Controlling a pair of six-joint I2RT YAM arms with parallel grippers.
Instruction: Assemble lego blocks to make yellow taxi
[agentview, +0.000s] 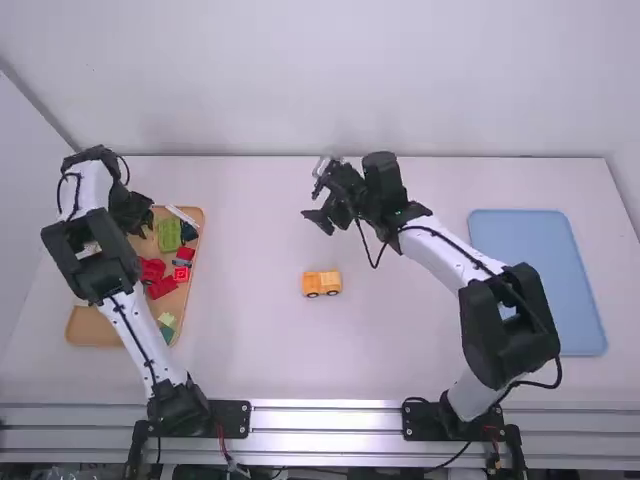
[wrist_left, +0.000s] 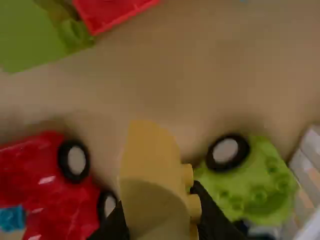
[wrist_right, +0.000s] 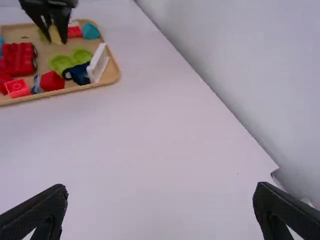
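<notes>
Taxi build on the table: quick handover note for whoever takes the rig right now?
Left pincer: shut on a yellow block, over the wooden tray.
Right pincer: open and empty, above the table beyond the car.
Parts: yellow car body on its wheels mid-table; red car and green wheeled piece among the blocks in the wooden tray; blue tray at the right.
Done: wheeled body stands on the table.
Left: held block isn't on the car; probably goes there next.

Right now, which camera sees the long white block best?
The right wrist view: the white block shows whole and fairly large. The high view shows a thin strip; the left wrist view cuts it off.
</notes>
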